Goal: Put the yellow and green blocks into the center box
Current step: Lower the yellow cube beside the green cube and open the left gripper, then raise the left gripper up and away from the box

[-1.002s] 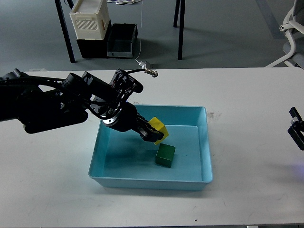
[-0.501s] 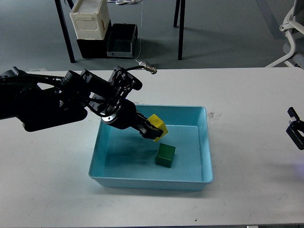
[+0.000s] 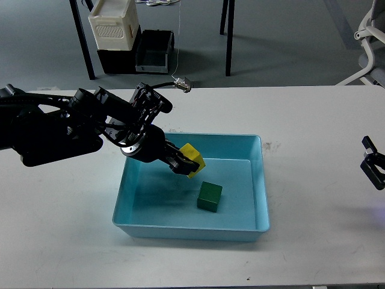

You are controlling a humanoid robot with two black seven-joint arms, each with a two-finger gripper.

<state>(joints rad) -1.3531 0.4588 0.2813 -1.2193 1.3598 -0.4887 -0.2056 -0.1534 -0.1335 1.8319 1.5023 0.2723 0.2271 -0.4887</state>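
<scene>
A light blue box (image 3: 262,180) sits at the middle of the white table. A green block (image 3: 209,196) lies flat on its floor. My left gripper (image 3: 183,164) reaches into the box from the left and is shut on a yellow block (image 3: 192,159), which hangs tilted above the box floor, up and left of the green block. My right gripper (image 3: 373,168) shows only as a small dark part at the right edge, over the table; I cannot tell its fingers apart.
A small metal connector on a cable (image 3: 182,83) lies near the table's far edge. Beyond the table stand a white crate (image 3: 113,24) on a black case, a black bin (image 3: 153,52) and table legs. A chair base (image 3: 370,36) is at top right.
My left gripper has moved up and to the left with the yellow block, away from the green block. The right gripper has drifted slightly. The green block has not moved.
</scene>
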